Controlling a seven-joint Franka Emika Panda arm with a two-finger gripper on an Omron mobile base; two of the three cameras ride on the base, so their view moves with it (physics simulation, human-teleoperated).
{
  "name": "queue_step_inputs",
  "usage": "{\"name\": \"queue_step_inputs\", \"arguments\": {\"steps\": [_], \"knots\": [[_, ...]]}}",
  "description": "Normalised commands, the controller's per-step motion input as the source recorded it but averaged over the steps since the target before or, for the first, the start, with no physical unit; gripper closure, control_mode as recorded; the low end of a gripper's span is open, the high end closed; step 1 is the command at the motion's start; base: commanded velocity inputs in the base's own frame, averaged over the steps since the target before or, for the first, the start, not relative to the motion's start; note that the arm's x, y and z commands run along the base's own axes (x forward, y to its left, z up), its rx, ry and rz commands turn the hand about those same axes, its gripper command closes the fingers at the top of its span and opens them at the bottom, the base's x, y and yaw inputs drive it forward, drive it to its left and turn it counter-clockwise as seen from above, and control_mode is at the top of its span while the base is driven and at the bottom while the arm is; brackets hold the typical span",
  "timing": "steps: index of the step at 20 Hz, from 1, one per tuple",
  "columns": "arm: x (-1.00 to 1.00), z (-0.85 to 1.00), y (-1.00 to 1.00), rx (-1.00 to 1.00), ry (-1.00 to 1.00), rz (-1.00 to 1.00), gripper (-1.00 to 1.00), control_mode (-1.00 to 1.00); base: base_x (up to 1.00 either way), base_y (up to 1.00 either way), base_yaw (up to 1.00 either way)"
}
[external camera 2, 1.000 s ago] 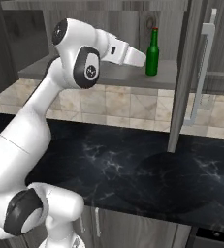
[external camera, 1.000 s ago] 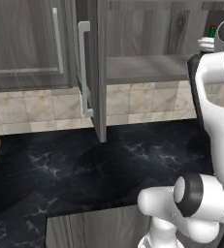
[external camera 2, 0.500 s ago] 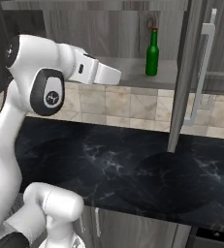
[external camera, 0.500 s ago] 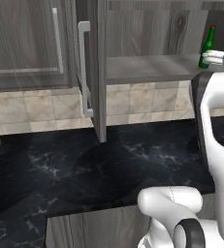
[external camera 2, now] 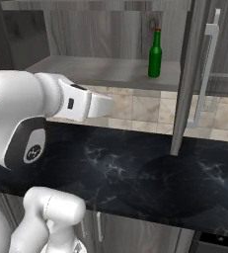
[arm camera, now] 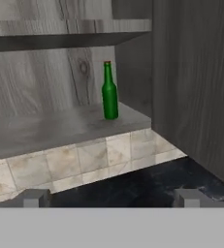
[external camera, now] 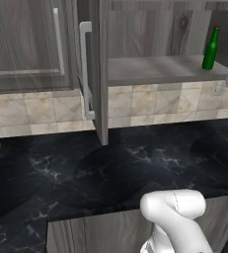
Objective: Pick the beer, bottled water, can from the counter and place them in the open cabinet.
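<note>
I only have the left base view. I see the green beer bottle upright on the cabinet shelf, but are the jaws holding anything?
Observer: No. In the hand view the jaws stand wide apart with nothing between them. The beer stands beyond them on the open cabinet shelf.
Operator: Where is the hand itself?
Observer: In the right base view it is out in front of the cabinet, above the counter, well apart from the bottle.
Operator: Anything on the bottle's other side?
Observer: A cabinet door swung open, with a long silver bar handle.
</note>
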Motion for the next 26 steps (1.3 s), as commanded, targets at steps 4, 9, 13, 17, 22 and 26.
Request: {"name": "queue_step_inputs", "arguments": {"steps": [4, 9, 13, 17, 22, 26], "knots": [[-0.77, -0.2, 0.47, 0.0, 0.0, 0.28, -1.0, -1.0, 0.0, 0.0, 0.0], [-0.4, -0.21, 0.59, 0.0, 0.0, 0.16, -1.0, -1.0, 0.0, 0.0, 0.0], [-0.01, -0.11, 0.6, 0.0, 0.04, 0.0, -1.0, -1.0, 0.0, 0.0, 0.0], [0.0, -0.21, 0.53, 0.0, 0.05, 0.0, -1.0, -1.0, 0.0, 0.0, 0.0], [0.0, -0.17, 0.34, 0.0, 0.03, 0.0, -1.0, -1.0, 0.0, 0.0, 0.0], [0.0, -0.05, 0.08, 0.0, 0.01, 0.0, -1.0, -1.0, 0.0, 0.0, 0.0]]}}
